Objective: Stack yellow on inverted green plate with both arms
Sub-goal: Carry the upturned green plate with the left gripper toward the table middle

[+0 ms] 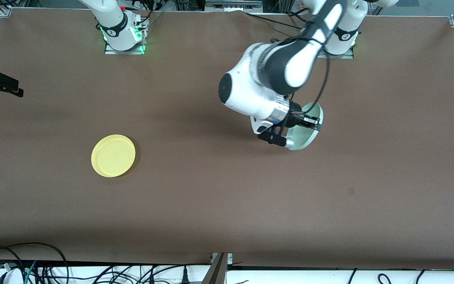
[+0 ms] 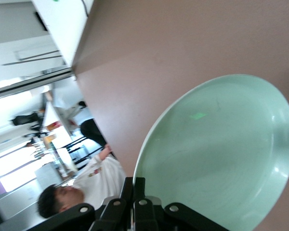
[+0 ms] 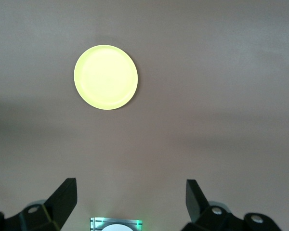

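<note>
Left gripper [image 1: 313, 123] is clamped on the rim of the green plate [image 1: 309, 136], and in the front view the plate is tipped steeply up on edge, held well above the brown table [image 1: 227, 205]. The left arm [image 1: 290, 67] reaches in from its base at the top of the view. Taking the green plate as the marker, the yellow plate [image 1: 113, 155] lies flat on the table, well apart from it, toward the right arm's end and a little nearer the front camera. The right arm's base [image 1: 118, 29] is up at the top edge, the arm waiting.

Left wrist view: fingers [image 2: 139, 199] pressed together on the green plate's [image 2: 216, 154] edge, its hollow face turned to the camera, brown table [image 2: 149, 57] around it.

Right wrist view: right gripper [image 3: 131, 195] hangs over bare table [image 3: 221, 120], fingers [image 3: 62, 198] spread wide with nothing between them. The yellow plate [image 3: 106, 77] sits flat below, clear of both fingertips.
</note>
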Controlling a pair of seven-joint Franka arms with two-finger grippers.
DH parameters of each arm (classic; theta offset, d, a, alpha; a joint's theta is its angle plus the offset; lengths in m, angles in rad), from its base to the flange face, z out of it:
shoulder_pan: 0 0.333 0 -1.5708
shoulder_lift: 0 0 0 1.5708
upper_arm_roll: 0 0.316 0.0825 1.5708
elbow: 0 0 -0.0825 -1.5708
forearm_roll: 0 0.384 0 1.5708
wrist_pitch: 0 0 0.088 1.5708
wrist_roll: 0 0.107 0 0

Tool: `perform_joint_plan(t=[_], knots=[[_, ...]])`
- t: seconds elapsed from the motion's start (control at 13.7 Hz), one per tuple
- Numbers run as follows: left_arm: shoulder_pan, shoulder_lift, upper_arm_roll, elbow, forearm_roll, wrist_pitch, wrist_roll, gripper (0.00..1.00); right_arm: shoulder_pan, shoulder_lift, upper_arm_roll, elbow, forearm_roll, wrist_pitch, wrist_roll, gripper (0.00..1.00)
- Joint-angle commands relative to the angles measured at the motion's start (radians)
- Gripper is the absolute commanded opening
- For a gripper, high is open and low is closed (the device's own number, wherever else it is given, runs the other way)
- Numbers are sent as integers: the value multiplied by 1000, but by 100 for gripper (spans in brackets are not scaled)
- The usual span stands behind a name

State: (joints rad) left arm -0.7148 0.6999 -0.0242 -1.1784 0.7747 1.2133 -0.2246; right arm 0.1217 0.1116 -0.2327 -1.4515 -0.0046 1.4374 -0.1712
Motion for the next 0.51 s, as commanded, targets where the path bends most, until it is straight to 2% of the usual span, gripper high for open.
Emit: perform_joint_plan(t=[0.0, 0.15, 0.44], knots=[[-78, 39, 21, -21, 92, -43, -38, 0, -10, 13, 3, 10, -2, -12, -17, 100], [-129, 64, 18, -23, 191, -87, -51, 0, -8, 17, 3, 11, -6, -6, -27, 100], [-210, 148, 20, -21, 222, -87, -192, 0, -10, 31, 3, 10, -14, -8, -28, 100]])
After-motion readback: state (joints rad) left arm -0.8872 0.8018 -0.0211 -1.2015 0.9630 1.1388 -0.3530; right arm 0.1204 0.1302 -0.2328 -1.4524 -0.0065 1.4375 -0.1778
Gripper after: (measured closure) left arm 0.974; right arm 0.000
